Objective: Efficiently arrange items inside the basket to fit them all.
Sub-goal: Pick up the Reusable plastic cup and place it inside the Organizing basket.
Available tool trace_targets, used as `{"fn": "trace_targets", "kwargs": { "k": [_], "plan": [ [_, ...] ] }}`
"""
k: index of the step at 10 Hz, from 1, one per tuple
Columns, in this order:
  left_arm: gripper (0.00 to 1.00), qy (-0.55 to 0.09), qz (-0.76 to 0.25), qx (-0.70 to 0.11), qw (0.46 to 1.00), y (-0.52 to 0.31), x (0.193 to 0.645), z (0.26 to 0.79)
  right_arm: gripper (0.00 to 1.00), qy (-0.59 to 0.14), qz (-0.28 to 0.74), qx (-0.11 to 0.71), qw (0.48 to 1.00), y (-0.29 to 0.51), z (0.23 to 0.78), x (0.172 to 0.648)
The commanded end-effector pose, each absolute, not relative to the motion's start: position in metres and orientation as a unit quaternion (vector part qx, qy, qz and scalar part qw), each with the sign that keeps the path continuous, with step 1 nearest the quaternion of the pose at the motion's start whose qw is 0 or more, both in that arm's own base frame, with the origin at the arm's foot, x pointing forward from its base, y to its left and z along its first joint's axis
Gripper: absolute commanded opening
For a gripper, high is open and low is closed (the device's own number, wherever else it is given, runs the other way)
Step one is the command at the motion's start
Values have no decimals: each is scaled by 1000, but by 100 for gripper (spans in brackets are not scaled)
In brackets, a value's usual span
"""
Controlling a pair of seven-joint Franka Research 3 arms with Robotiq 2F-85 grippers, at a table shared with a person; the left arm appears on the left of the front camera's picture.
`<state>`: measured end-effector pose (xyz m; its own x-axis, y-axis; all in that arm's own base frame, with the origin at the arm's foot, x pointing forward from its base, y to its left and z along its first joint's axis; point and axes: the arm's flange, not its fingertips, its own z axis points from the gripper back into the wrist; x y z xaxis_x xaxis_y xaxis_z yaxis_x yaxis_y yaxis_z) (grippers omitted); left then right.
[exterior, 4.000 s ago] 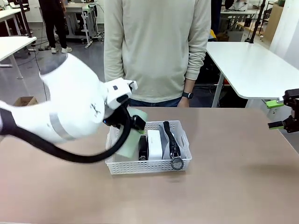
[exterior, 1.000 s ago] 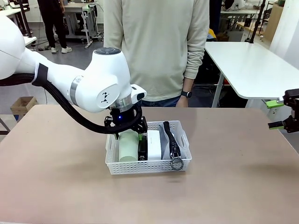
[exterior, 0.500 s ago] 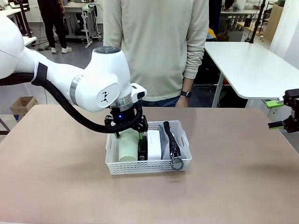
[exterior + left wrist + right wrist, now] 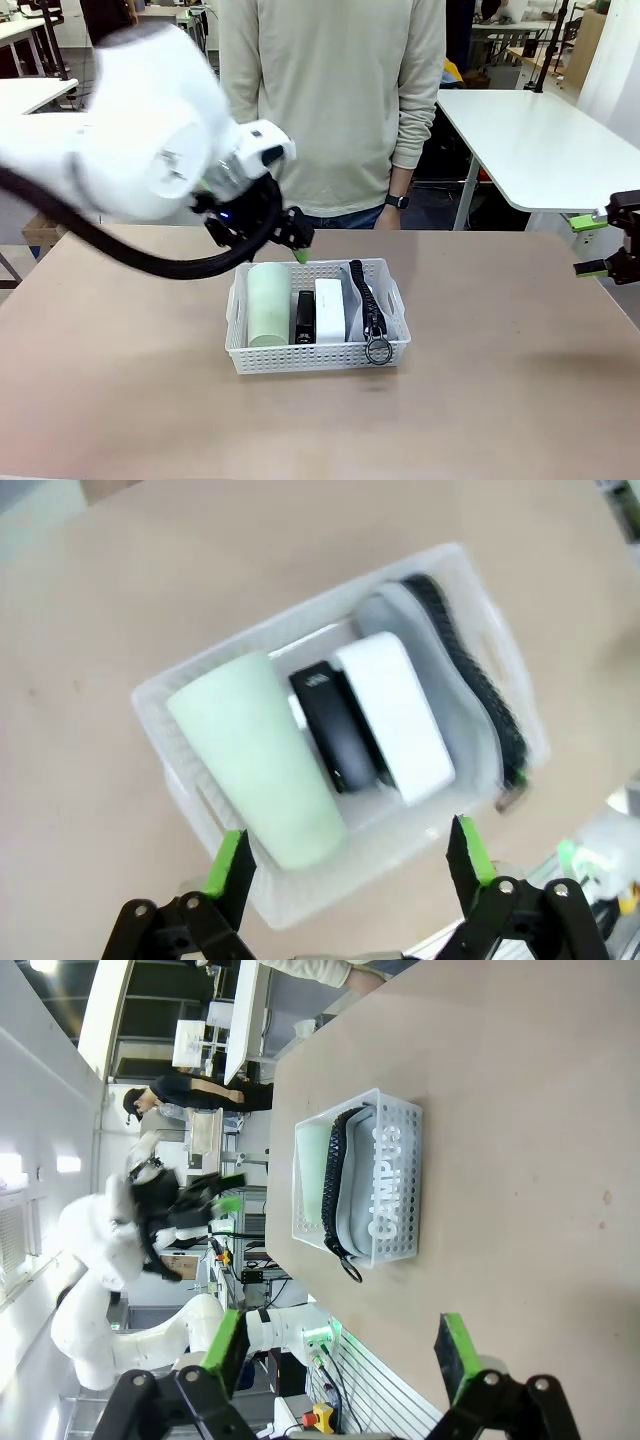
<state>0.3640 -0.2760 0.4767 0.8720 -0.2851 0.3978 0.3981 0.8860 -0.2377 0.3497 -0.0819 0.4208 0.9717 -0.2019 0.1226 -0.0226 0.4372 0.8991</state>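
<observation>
Front view, nearest first: bare brown table point(image 4: 500, 400); then the basket point(image 4: 318, 356) at mid-table, holding four items side by side. From the robot's left to right: pale green cup point(image 4: 268, 304) lying on its side, black stapler point(image 4: 306, 316), white box point(image 4: 331, 309), grey pouch point(image 4: 362, 300) on edge against the right wall, its metal ring point(image 4: 378, 350) hanging over the near rim. Above the basket's far left corner: left claw point(image 4: 290, 240), raised clear of the contents, partly motion-blurred. Left wrist view: left claw point(image 4: 350, 865) spread wide, green pads apart, gripping nothing, with the basket point(image 4: 200, 810) below it. At the table's right edge: right claw point(image 4: 606, 245), fingers spread, nothing between them, well apart from the basket. Beyond the far edge: a person point(image 4: 335, 100) in a beige sweater, standing just behind the basket. Farther off: white tables point(image 4: 540, 140).
</observation>
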Motion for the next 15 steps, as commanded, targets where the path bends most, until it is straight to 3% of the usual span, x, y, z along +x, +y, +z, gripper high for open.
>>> {"fn": "trace_targets", "kwargs": {
  "k": [1, 4, 6, 9, 10, 11, 15],
  "plan": [
    [100, -207, -249, -242, 915, -193, 297, 498, 100, -100, -56, 527, 842, -82, 423, 348],
    [100, -144, -224, -386, 883, -70, 280, 489, 100, -100, -56, 527, 842, -82, 423, 348],
    [100, -195, -191, -500, 822, 24, 253, 474, 100, -100, -56, 527, 842, -82, 423, 348],
    [100, -222, -169, -595, 754, 120, 235, 416, 100, -100, -56, 527, 842, -82, 423, 348],
    [100, -238, -123, -611, 745, 120, 238, 390, 100, -100, -56, 527, 842, -82, 423, 348],
    [100, -226, -153, -566, 778, 135, 253, 476, 100, -100, -56, 527, 842, -82, 423, 348],
    [100, -226, -153, -566, 778, 135, 253, 476, 100, -100, -56, 527, 842, -82, 423, 348]
  ]
}}
